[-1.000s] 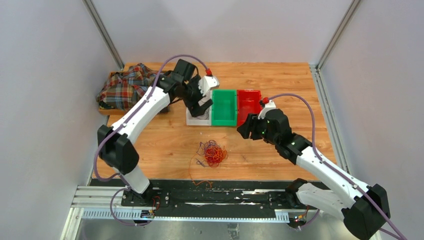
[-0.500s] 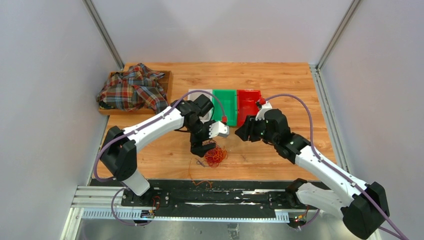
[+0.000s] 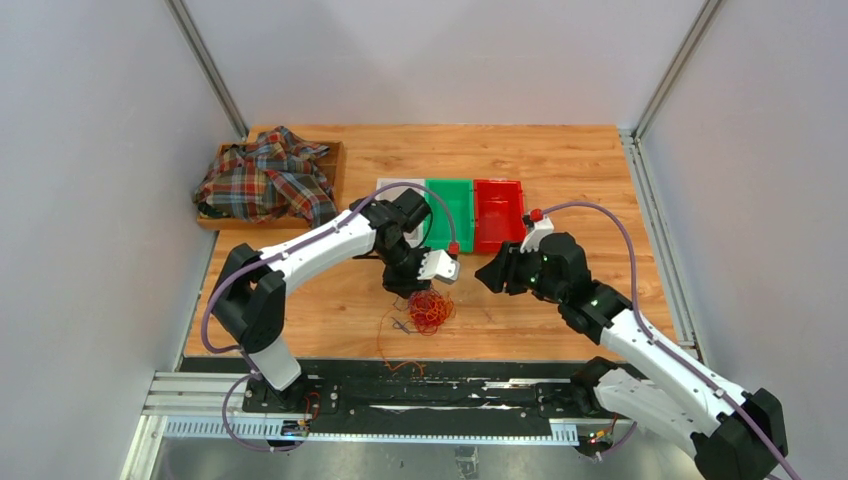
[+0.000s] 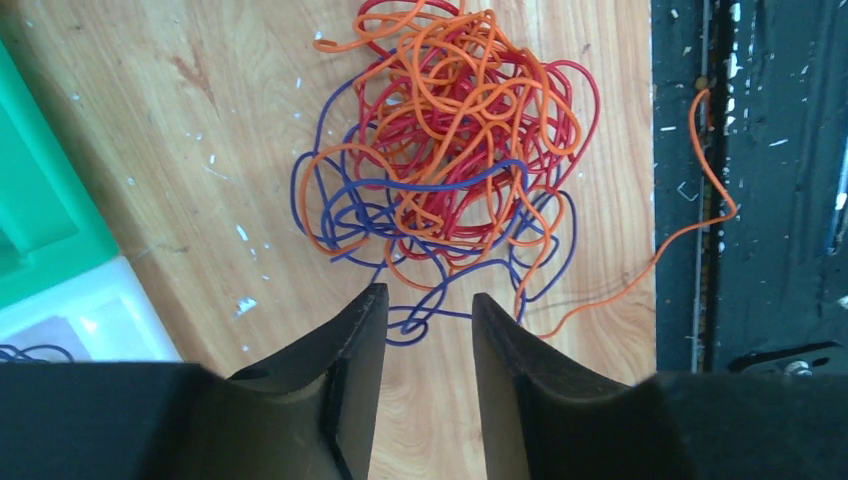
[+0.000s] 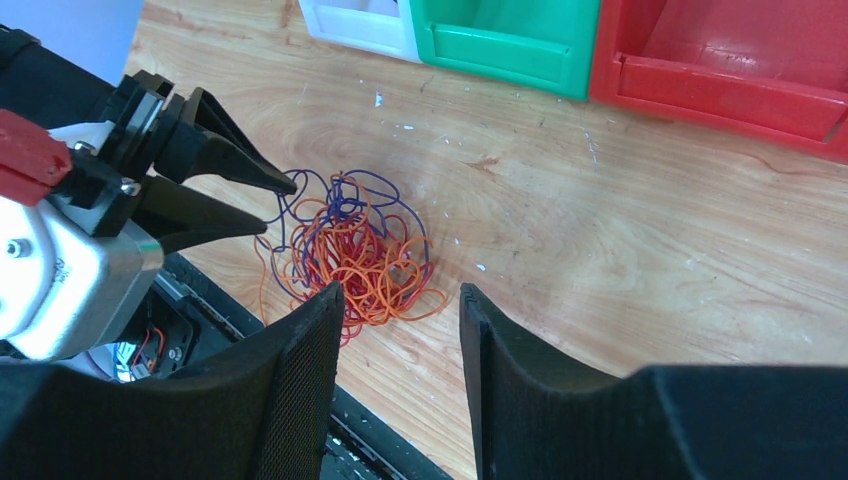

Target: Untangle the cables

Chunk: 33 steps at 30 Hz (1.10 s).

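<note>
The cables [image 3: 430,308] lie as a fist-sized tangle of red, orange and purple wire near the table's front edge. In the left wrist view the cables [image 4: 460,130] sit just ahead of my left gripper [image 4: 428,295]. Its jaws are open with a narrow gap, and a loose purple loop [image 4: 425,322] lies between the tips. From above, the left gripper [image 3: 405,287] is at the clump's back edge. My right gripper [image 5: 400,290] hangs open and empty above the table, right of the cables [image 5: 350,250]. The left gripper [image 5: 278,205] also shows in that view.
White [image 3: 395,185], green [image 3: 452,185] and red [image 3: 498,215] bins stand in a row behind the clump. A plaid cloth [image 3: 262,178] fills a wooden tray at the back left. One orange strand [image 4: 715,170] trails over the front edge onto the black rail [image 3: 500,392].
My left arm swung from the bins down to the clump, and its jaws narrowed around a purple loop. The right gripper shifted slightly toward the front.
</note>
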Each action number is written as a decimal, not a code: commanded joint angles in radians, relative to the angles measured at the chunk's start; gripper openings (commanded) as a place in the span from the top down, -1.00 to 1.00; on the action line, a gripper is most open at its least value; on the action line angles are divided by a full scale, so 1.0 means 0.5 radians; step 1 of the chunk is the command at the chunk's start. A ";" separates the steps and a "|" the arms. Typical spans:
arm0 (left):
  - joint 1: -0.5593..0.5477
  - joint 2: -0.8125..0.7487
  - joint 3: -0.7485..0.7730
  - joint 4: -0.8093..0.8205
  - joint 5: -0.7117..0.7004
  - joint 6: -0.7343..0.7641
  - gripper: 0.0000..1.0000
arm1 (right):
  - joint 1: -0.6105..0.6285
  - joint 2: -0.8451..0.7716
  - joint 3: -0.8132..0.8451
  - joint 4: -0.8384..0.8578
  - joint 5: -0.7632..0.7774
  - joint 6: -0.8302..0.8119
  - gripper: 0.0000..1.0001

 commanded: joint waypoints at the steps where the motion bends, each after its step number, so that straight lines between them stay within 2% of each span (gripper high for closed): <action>1: -0.001 0.040 -0.019 0.085 0.048 0.041 0.35 | -0.036 -0.053 -0.034 0.024 0.008 0.047 0.07; 6: -0.001 -0.024 -0.094 0.082 0.044 -0.017 0.83 | -0.038 -0.069 -0.029 0.043 0.005 0.051 -0.04; 10: -0.001 -0.179 -0.053 0.082 -0.041 -0.163 0.97 | -0.038 -0.048 -0.033 0.097 -0.016 0.054 -0.13; 16: 0.002 -0.361 0.015 0.011 0.069 -0.283 0.99 | -0.039 -0.015 -0.037 0.133 -0.033 0.053 -0.18; 22: 0.002 -0.303 0.089 0.006 0.012 -0.399 0.99 | -0.038 -0.068 -0.033 0.128 -0.073 0.043 -0.23; 27: 0.002 -0.291 0.479 -0.016 -0.147 -0.677 0.99 | 0.100 -0.071 -0.013 0.269 -0.082 -0.128 -0.36; 30: 0.002 -0.273 0.750 -0.021 -0.320 -0.939 0.99 | 0.319 -0.045 0.025 0.379 0.088 -0.310 -0.41; 33: 0.002 -0.298 0.888 -0.055 -0.330 -1.106 0.99 | 0.433 0.012 0.068 0.499 0.258 -0.377 -0.40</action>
